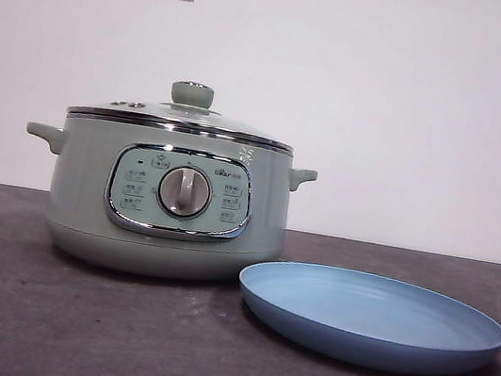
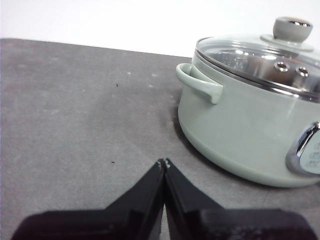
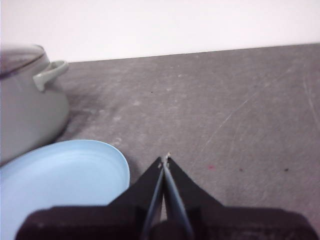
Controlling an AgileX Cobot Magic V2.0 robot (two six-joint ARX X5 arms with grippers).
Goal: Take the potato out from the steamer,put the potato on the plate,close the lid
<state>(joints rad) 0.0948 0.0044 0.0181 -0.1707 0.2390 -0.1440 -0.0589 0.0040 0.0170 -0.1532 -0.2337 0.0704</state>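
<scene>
Left claw [image 2: 164,162] closed, empty, above bare surface [image 2: 75,125] beside the steamer [image 2: 240,130]. Right claw [image 3: 165,159] closed, empty, just beside the plate [image 3: 60,175]. Lid [image 1: 181,118] sits on the steamer. Plate lies empty, near the steamer's base. Potato not visible; cannot tell its position.

The wide sage-green steamer pot [image 1: 86,200] beside the left gripper's matt black jaws has a smooth, softly satin body that looks like plastic or enamel, with a glossy chrome frame around its panel and a brushed silver metal dial [image 1: 184,191]. Its domed clear glass lid [image 2: 260,60] is shiny, with a polished chrome rim. The shallow light-blue round plate [image 3: 60,175] just beside the right gripper's jaws looks smooth and matt, and the dark grey tabletop [image 3: 225,110] is dull, rough and scuffed.
</scene>
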